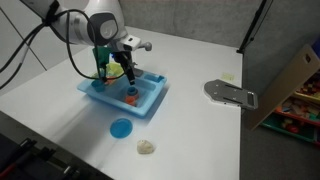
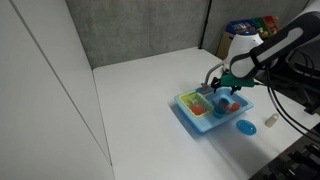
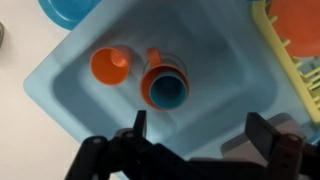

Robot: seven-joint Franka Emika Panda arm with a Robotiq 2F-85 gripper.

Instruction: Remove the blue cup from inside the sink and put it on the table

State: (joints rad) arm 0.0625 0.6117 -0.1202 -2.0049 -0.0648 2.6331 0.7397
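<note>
The blue cup (image 3: 167, 90) stands open side up in the light-blue sink (image 3: 215, 50), with an orange rim showing around it. A small orange cup (image 3: 110, 66) stands just beside it. In an exterior view the cup (image 1: 131, 98) shows as a small dark spot in the sink (image 1: 150, 100). My gripper (image 3: 200, 135) is open and empty, hovering above the basin, with the blue cup just beyond its fingertips. It also shows over the sink in both exterior views (image 1: 124, 70) (image 2: 228, 87). The white table (image 1: 200, 140) surrounds the sink.
A flat blue disc (image 1: 121, 128) and a small beige item (image 1: 147, 147) lie on the table in front of the sink. A grey metal plate (image 1: 232, 94) lies further off. The sink's side compartment (image 3: 292, 55) holds a yellow rack with colourful items.
</note>
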